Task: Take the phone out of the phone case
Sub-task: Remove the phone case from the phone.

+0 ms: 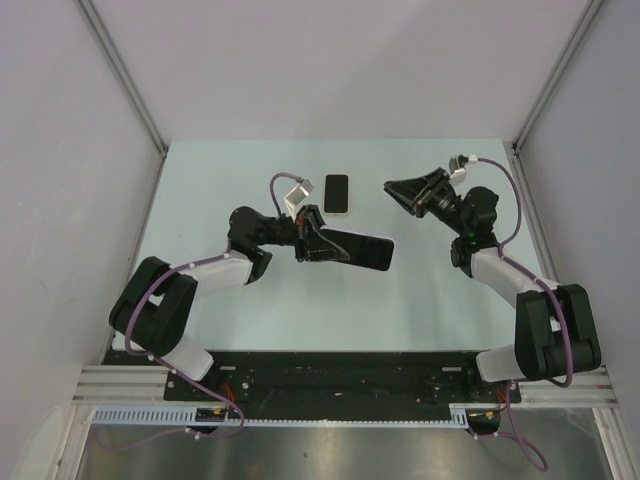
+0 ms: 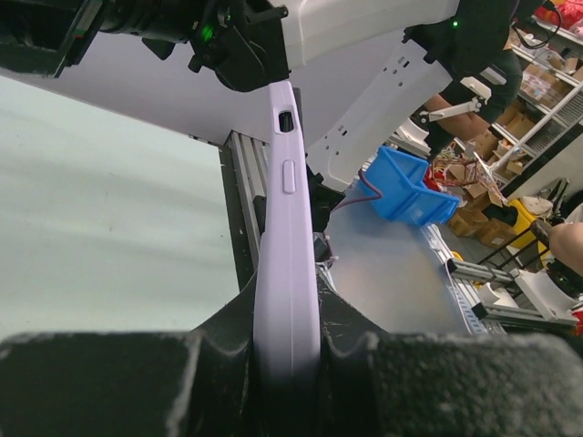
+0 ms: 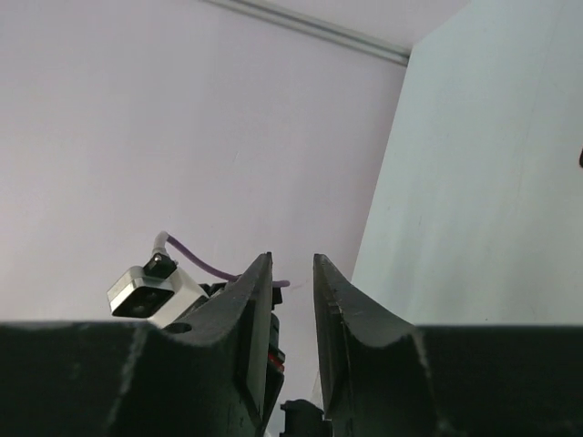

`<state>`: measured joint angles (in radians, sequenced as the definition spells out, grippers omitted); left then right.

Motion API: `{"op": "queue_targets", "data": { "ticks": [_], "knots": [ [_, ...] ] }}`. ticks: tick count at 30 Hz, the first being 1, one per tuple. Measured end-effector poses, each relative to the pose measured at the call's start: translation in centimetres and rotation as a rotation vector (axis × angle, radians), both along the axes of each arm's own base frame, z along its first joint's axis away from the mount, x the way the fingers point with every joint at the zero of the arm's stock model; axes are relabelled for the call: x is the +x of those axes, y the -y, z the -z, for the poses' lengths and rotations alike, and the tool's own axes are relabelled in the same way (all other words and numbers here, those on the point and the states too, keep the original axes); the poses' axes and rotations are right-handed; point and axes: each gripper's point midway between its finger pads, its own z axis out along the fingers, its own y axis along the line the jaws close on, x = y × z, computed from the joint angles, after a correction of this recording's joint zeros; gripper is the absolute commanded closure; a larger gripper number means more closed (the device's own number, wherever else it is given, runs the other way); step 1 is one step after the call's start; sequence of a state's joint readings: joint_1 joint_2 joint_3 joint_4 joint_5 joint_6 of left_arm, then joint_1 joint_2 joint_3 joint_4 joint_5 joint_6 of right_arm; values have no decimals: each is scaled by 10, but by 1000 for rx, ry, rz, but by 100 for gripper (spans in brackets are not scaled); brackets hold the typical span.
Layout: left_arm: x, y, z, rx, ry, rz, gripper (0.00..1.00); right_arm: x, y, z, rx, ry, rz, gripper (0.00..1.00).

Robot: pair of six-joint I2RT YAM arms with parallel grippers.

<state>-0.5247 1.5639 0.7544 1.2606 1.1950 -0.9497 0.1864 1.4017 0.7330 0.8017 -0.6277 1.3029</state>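
Observation:
A lavender phone case (image 2: pixel 288 209) is held about flat in my left gripper (image 2: pixel 287 364), whose fingers are shut on its end. From above, the case (image 1: pixel 362 251) hangs over the table's middle, its broad face looking dark, with the left gripper (image 1: pixel 318 241) at its left end. A phone (image 1: pixel 336 193) with a black screen and pale rim lies flat on the table behind it. My right gripper (image 1: pixel 392 187) hovers to the right of the phone, apart from it. Its jaws (image 3: pixel 291 259) stand slightly apart with nothing between them.
The pale green table (image 1: pixel 250 310) is walled by white panels on three sides. The left arm's wrist camera (image 3: pixel 150 291) shows just past my right fingers. Beyond the table's near edge is a blue bin (image 2: pixel 410 187).

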Motion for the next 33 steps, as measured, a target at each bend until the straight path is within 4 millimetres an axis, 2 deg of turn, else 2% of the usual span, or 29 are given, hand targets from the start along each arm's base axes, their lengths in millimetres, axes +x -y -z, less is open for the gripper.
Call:
{"op": "queue_targets", "data": {
  "ticks": [8,12,33],
  "knots": [
    [2,-2,-1,-2,7,-4,100,5,31,-22,-16,88,86,68],
    [3,-3,-1,-3,9,-8,100,2,40,-33,-23,131,110,68],
    [13,-6,6,6,0,-32,100,-8,43,-44,-116,276,107,66]
  ]
}}
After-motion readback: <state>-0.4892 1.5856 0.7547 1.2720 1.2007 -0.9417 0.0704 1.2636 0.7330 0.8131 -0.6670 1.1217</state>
